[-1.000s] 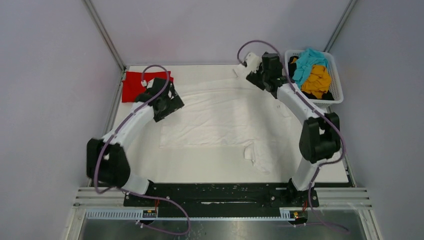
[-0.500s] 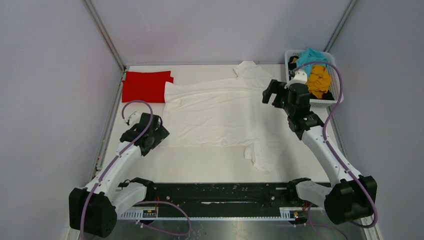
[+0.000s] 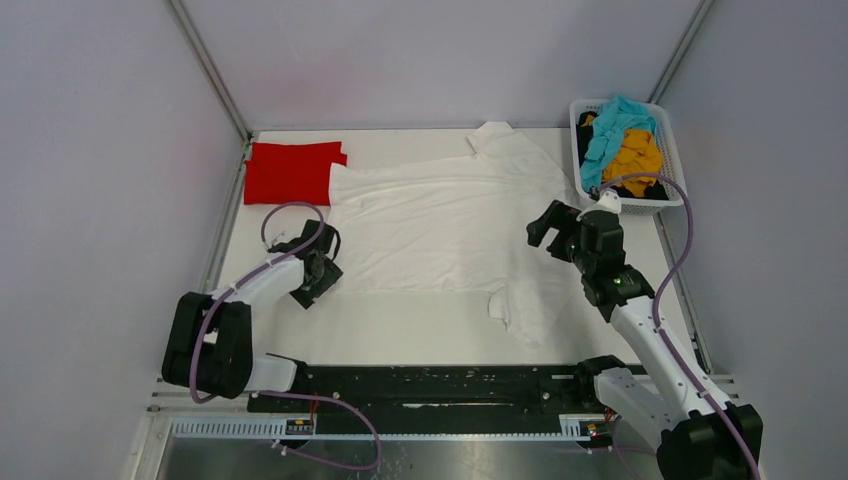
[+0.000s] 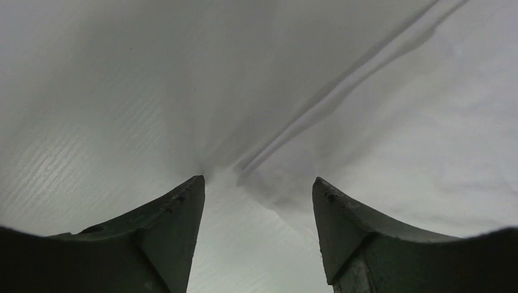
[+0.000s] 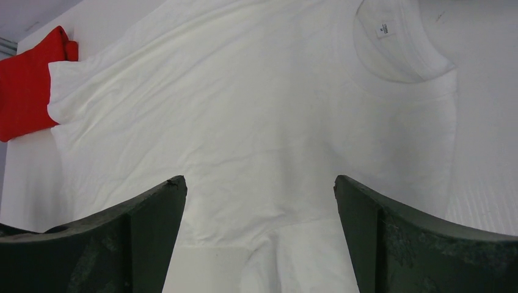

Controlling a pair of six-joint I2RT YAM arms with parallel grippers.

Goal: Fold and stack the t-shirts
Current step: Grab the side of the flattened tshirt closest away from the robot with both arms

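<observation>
White t-shirt (image 3: pixel 450 225) has its corner between the parted left pincer (image 4: pixel 258 183).

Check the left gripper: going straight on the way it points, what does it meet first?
Most likely the corner of the white t-shirt: the left gripper, open, aims down at its hem lying on the table. Depth is unclear.

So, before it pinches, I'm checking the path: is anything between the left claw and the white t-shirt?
Nothing visible does. The left claw, open, sits right at the near-left corner of the white t-shirt, with the cloth's edge directly ahead of it. The folded red t-shirt lies farther back, out of the way.
</observation>
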